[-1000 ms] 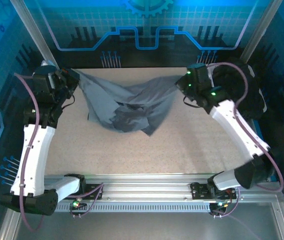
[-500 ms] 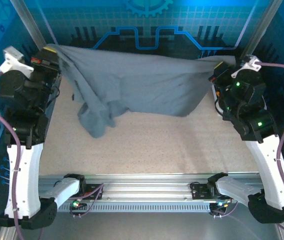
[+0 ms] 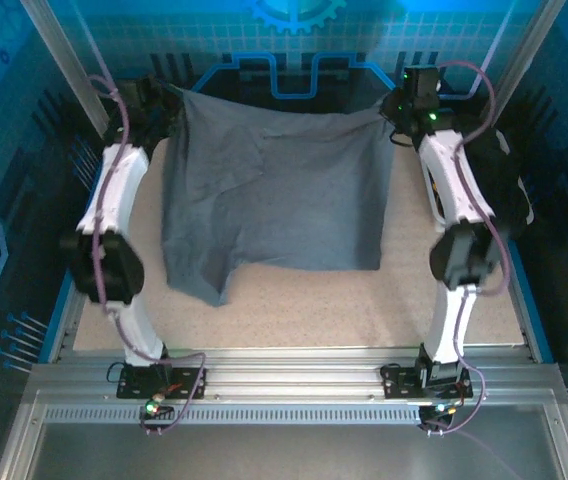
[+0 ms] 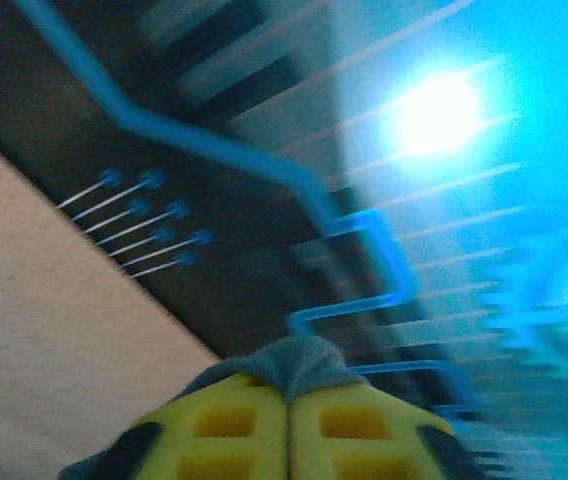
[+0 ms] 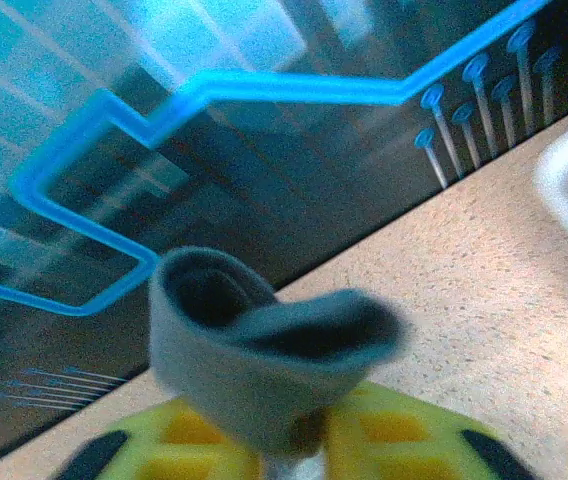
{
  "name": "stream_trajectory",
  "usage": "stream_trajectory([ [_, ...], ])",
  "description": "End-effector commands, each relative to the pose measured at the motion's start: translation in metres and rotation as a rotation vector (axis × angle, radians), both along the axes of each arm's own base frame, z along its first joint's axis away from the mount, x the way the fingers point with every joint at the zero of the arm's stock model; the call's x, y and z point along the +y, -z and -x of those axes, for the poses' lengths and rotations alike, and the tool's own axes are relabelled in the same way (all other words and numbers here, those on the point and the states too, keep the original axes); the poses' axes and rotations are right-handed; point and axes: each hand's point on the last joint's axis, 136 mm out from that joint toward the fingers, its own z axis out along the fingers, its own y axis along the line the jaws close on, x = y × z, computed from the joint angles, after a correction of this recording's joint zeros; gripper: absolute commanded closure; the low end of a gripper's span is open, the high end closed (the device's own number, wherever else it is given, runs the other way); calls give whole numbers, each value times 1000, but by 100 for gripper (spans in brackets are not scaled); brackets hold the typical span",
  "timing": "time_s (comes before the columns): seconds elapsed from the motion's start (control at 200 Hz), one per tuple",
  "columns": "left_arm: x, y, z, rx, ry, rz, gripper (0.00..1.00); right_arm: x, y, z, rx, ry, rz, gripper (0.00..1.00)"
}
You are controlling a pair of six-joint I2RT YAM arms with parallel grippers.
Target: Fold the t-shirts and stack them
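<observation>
The left gripper [image 4: 287,400] and right gripper [image 5: 299,440] still pinch the shirt [image 3: 274,190]; once bunched, it is now spread out, ready to fold.

And here's the table [image 3: 294,300]: a speckled beige top, its grain showing along the near strip and down the right side. Spread wide across the far half lies the blue-grey t-shirt [image 3: 264,200]. Its lower hem appears to rest on the surface, one corner trailing nearer at the left, and its two top corners are raised off at the far edge. At the right edge sits a dark heap, the black t-shirts [image 3: 514,195].
</observation>
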Motion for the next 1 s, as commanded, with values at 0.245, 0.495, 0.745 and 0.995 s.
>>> stream_trajectory([
  [0.245,8,67,31,302,137,-123,42,32,71,28,320,-151,30,41],
  [0.495,70,179,187,701,-65,-148,54,49,134,163,489,-31,-58,49],
  [0.745,96,248,233,888,-54,-113,57,79,200,271,692,-122,-122,52],
  [0.995,93,273,201,851,88,-140,51,74,215,302,734,-136,-135,49],
])
